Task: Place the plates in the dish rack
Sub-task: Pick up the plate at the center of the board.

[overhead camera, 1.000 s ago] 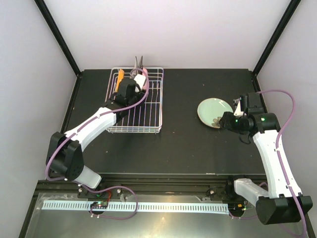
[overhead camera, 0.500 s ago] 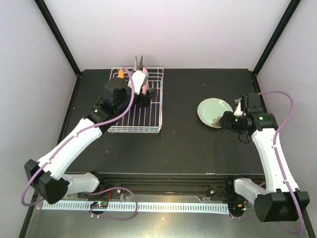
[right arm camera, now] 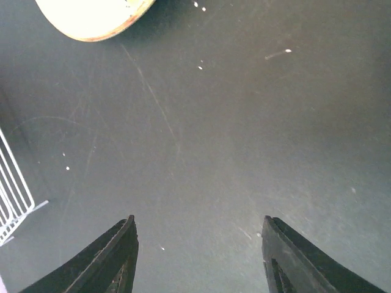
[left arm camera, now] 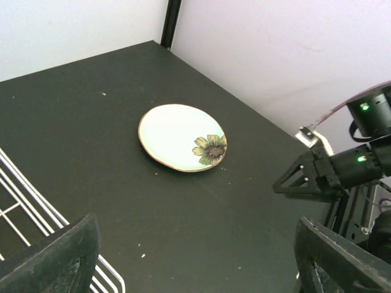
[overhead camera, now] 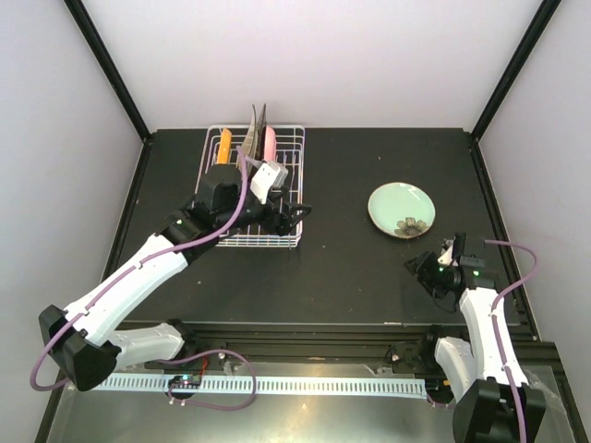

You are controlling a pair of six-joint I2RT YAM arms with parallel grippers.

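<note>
Whereas bent deep over the far tines a second ago, now drawn back above the near right corner of the dish rack [overhead camera: 302,157]: left jaws, spread wide, nothing between the blunt black fingers [left arm camera: 55,259]. No longer at the pink plate [overhead camera: 270,143], now standing free on edge at the far end of the rack, just beside two thin edge-on plates [overhead camera: 256,125] and, further left, the small orange plate [overhead camera: 224,146]. Pulled away too, on the other side: right jaws, a second ago at the rim of the pale green plate [overhead camera: 401,209], now near the front edge of the worktop [overhead camera: 351,277], well apart from it, parted over bare surface and holding nothing. Lies flat and unmoved, well right of the rack: round, glossy ceramic, thin brown rim, dark flower toward the near side. Rack of thin white wire, rectangular, with a gridded floor and upright tines. Worktop matte black, finely scratched, speckled with pale flecks. Left arm [overhead camera: 138,272] and right arm [overhead camera: 487,318] in smooth white shells with black joints, a purple cable looping along each.
</note>
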